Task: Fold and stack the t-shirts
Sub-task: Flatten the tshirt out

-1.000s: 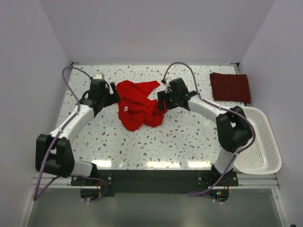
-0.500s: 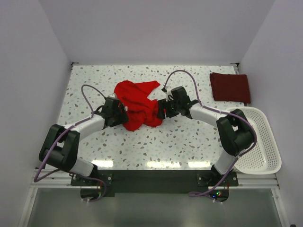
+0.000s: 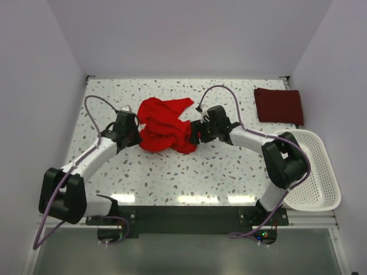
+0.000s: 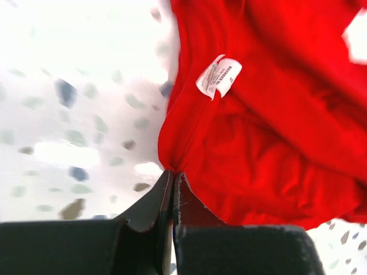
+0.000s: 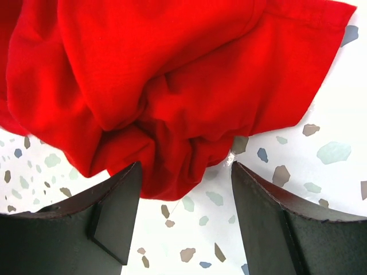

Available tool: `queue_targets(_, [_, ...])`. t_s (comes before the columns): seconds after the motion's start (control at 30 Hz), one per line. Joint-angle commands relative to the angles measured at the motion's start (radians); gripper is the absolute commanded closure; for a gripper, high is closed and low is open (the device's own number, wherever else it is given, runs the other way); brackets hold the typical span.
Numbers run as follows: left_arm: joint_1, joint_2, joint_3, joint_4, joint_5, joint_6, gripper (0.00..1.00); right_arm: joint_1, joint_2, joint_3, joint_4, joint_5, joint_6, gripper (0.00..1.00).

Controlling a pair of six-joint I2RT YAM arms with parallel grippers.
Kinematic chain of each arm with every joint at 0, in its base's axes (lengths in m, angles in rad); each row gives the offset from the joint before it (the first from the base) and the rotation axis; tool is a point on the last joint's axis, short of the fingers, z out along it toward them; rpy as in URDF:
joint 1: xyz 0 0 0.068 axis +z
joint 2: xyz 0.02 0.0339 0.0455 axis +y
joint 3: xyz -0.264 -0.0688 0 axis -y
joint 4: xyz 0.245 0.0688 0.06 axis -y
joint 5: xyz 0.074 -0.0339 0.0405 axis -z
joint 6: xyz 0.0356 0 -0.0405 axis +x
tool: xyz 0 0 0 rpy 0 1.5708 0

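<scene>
I am working well to the left of the white basket [image 3: 315,177], where the bright red t-shirt [image 3: 166,126] is lying crumpled. My left gripper [image 4: 172,175] is pinching shut on its edge below the neck label [image 4: 218,76]. My right gripper [image 5: 184,169] is standing wide, straddling bunched cloth and gripping nothing. For a clean spread, I am aiming to close it on one layer only, then pull evenly. Just beyond the basket, the dark maroon t-shirt [image 3: 278,105] is lying folded.
</scene>
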Motion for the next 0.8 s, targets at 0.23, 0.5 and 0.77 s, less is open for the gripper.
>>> queue_targets(0.23, [0.103, -0.207, 0.091, -0.157, -0.151, 0.193, 1.0, 0.0, 0.054, 0.062, 0.105, 0.109, 0.05, 0.34])
queue_targets(0.5, [0.115, -0.247, 0.083, -0.165, -0.198, 0.22, 1.0, -0.008, 0.191, 0.16, 0.105, 0.11, 0.048, 0.34])
queue_targets(0.77, [0.193, -0.269, 0.145, -0.191, -0.241, 0.222, 1.0, -0.045, 0.173, 0.198, 0.073, 0.095, 0.039, 1.0])
